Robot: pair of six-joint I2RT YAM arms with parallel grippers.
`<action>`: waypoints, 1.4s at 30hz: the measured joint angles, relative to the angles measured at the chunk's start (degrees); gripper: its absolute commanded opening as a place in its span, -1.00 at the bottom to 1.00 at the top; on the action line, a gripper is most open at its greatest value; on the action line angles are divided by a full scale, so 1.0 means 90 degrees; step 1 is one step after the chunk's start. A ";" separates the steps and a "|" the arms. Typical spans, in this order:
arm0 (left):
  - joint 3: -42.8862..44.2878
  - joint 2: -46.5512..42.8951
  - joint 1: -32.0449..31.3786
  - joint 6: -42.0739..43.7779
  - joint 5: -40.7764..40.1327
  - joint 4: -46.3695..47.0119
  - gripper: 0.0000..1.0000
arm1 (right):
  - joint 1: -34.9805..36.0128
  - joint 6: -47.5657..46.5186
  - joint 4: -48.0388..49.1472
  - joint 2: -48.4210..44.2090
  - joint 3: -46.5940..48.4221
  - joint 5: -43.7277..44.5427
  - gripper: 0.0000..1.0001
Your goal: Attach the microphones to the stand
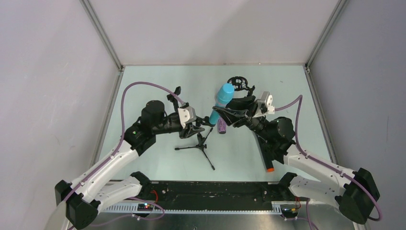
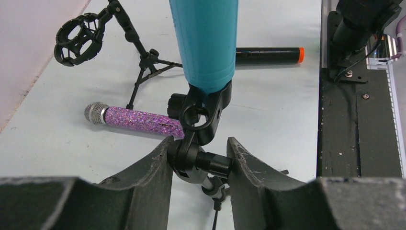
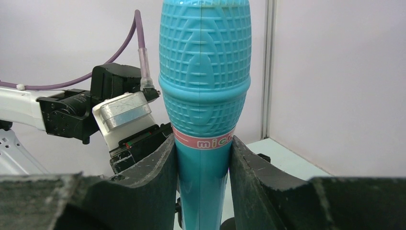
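**Figure: Light blue microphone held at the clip of the tripod stand**

We see both arms meeting over the middle of the pale green counter [image 1: 158, 91]. The right gripper [image 3: 203, 158] is clamped on the light blue microphone [image 3: 205, 96], its two fingers pressing the handle just below the pink printed band. The microphone stands nearly upright in the right wrist view, with its ribbed head above the fingers. In the top view it leans, head towards the far wall.

The left gripper [image 2: 200, 160] is narrowed onto the tripod stand [image 1: 203, 143], its fingers closed on the black swivel joint directly under the clip [image 2: 203, 110]. In the left wrist view, the lower end of the light blue microphone sits between the two prongs of that clip. We cannot tell how far it is pushed in. The stand's three legs are spread on the counter beneath the left gripper.

The purple glitter microphone [image 2: 139, 120] lies flat on the counter just behind the clip, its silver mesh head pointing left in the left wrist view. The black microphone [image 2: 268, 55] also lies flat, farther back in that view, with its orange end to the right. In the top view it is partly covered by the right arm.

A second stand [image 2: 79, 38], carrying a round black ring mount, stands near the far edge of the counter, apart from both grippers.
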 measured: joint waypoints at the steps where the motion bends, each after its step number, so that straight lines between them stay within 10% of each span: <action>1: 0.0000 0.0000 0.0000 0.0000 -0.0002 0.0000 -0.87 | 0.0002 0.0002 0.0121 0.0027 -0.0051 0.0017 -1.00; 28: -0.0049 -0.0024 -0.0015 0.0000 -0.0206 -0.0112 -0.92 | 0.0189 -0.0032 0.1440 0.0794 -0.0313 0.0233 -1.00; 39: -0.0049 -0.0036 -0.0019 0.0017 -0.0202 -0.0119 -0.93 | 0.0206 0.0000 0.1086 0.0600 -0.0520 0.0333 0.75; 42: -0.0049 -0.0041 -0.0024 0.0027 -0.0199 -0.0124 -0.93 | 0.0206 0.0039 0.0401 0.0682 -0.0736 0.0306 0.93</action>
